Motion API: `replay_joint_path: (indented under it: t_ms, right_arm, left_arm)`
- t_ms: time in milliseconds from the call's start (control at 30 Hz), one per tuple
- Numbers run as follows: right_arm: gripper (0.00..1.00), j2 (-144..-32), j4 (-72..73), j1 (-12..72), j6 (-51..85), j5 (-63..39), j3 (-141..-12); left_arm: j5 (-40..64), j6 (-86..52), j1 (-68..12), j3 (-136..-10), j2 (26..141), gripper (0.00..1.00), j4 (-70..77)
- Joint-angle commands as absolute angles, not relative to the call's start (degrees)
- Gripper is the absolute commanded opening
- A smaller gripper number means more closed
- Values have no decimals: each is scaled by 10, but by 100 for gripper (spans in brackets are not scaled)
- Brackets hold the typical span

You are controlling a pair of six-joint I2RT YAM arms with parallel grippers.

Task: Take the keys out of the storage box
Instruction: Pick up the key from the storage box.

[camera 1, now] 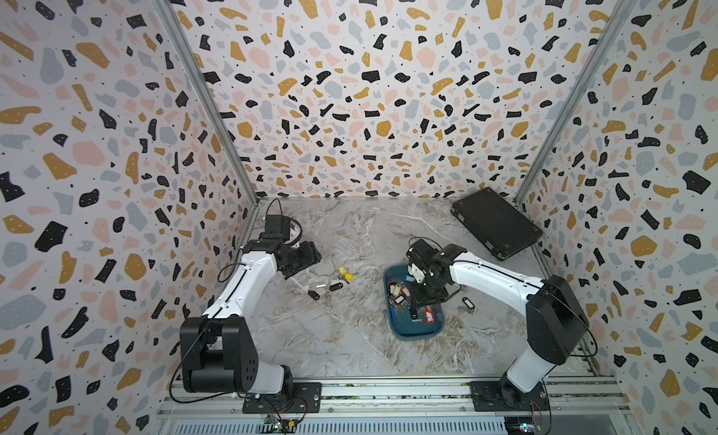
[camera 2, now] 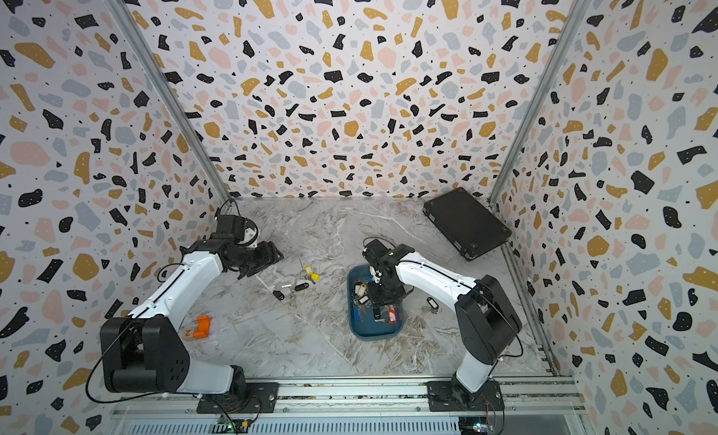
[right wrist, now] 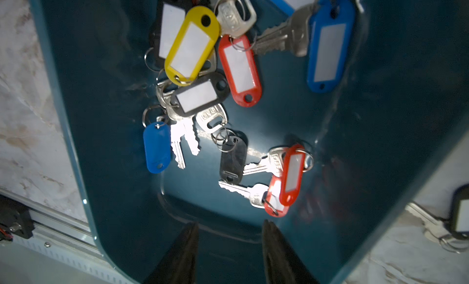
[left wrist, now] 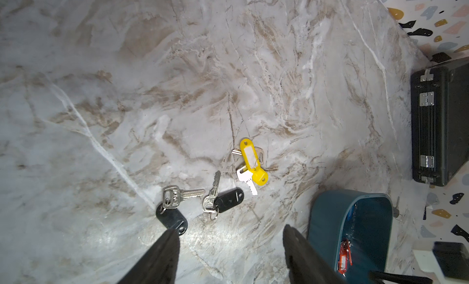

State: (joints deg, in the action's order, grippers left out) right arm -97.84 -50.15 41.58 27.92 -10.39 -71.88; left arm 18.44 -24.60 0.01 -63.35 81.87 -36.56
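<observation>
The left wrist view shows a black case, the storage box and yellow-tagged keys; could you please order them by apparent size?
1-2. black case and storage box: about alike, both cut off by the frame edge, so I won't rank them.
3. yellow-tagged keys: clearly smallest.

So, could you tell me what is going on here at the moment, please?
Two robot arms are emptying the teal storage box onto the marble table. The right gripper hangs open over the box, holding nothing, above a pile of tagged keys inside. The left gripper is open and empty over the table, near the yellow-tagged keys and black-tagged keys lying outside the box.
</observation>
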Motion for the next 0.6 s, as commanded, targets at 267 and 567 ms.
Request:
replay_joint_path:
  t_ms: [267,567]
  right_arm:
    - [47,-1030,-448,434,334,-126,-720]
    - [49,-1050,-422,434,380,-99,-718]
  left_arm:
    - [223,-238,1,-629,813,69,-347]
    - [234,-237,1,-628,810,69,-345]
